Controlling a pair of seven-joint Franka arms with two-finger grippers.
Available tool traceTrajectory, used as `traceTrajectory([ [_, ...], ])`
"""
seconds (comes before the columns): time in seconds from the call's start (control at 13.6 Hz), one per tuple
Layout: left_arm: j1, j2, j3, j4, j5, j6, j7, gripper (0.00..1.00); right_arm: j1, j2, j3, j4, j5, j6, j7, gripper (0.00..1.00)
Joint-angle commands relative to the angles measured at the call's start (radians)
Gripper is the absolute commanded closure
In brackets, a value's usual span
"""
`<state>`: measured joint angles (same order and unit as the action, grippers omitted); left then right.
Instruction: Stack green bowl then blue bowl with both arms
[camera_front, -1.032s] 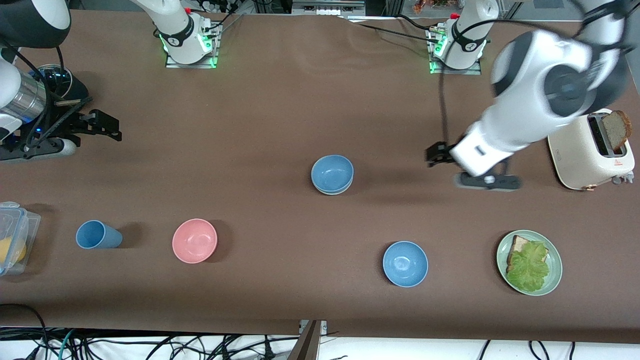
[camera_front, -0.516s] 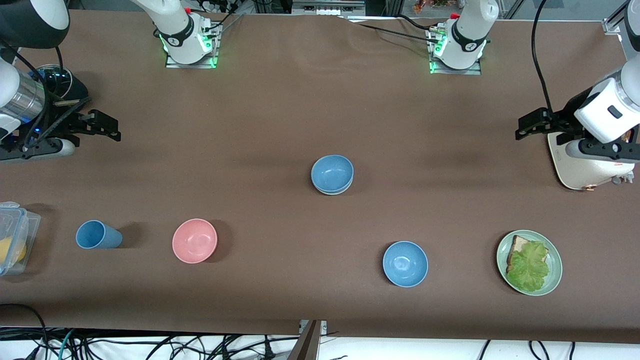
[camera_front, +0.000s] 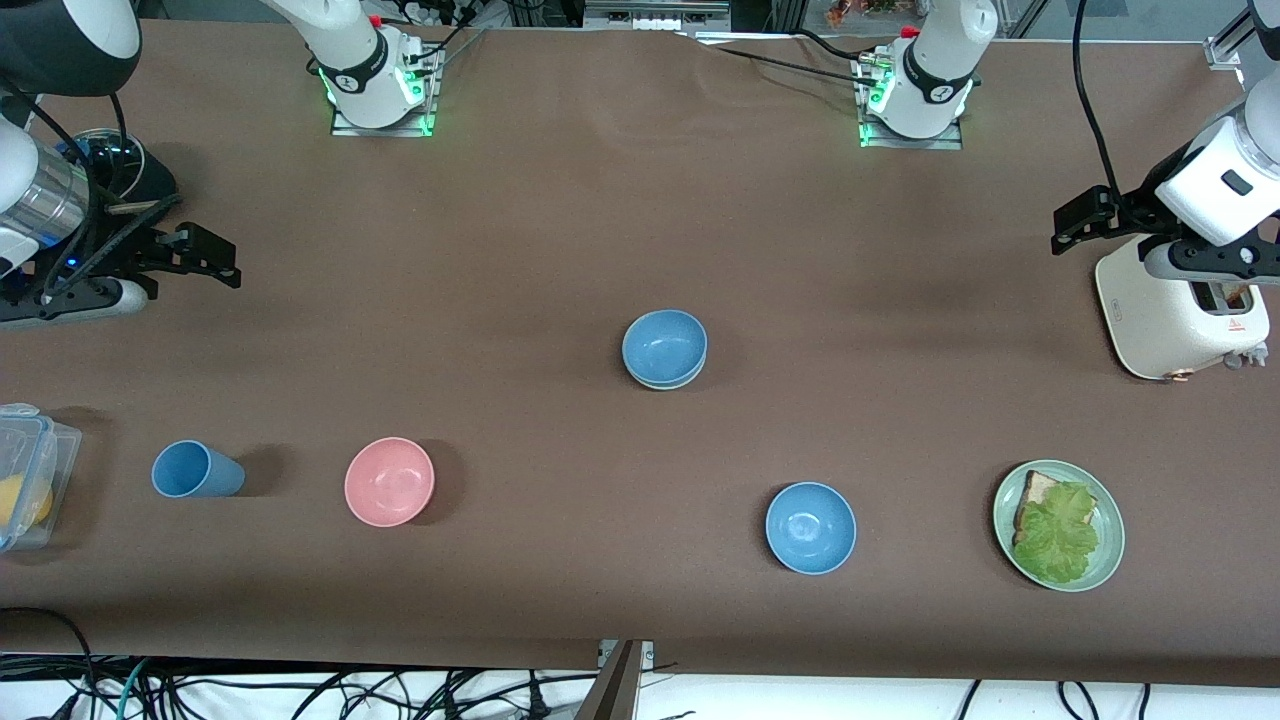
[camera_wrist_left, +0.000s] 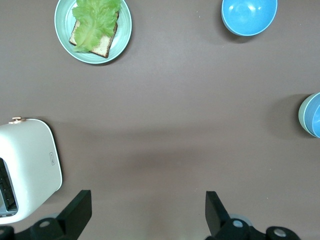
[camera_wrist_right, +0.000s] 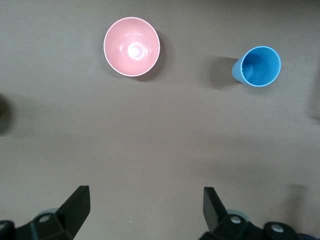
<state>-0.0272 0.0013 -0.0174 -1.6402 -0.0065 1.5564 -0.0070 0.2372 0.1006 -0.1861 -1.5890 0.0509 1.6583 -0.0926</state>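
The left gripper hangs in the air over the table beside the toaster. Its fingers are wide open and hold nothing. The right gripper hangs over the right arm's end of the table, wide open and holding nothing too.

The blue bowl sits inside the green bowl in the middle of the table. Only a thin green rim peeks out under it.

From that stack, a second blue bowl is at about 5 o'clock, nearer the front camera. The pink bowl is at about 8 o'clock, with the blue cup beside it. The plate with bread and lettuce is at 4 o'clock.
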Motion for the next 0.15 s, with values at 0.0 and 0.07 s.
traceTrajectory([
  [0.0, 0.007, -0.024, -0.013, -0.027, 0.02, 0.019, -0.018, 0.0, -0.007, 0.007, 0.0, 0.021, 0.0, -0.003, -0.009, 0.0],
  [0.07, 0.007, -0.024, -0.013, -0.027, 0.02, 0.019, -0.018, 0.0, -0.007, 0.007, 0.0, 0.021, 0.0, -0.003, -0.009, 0.0],
])
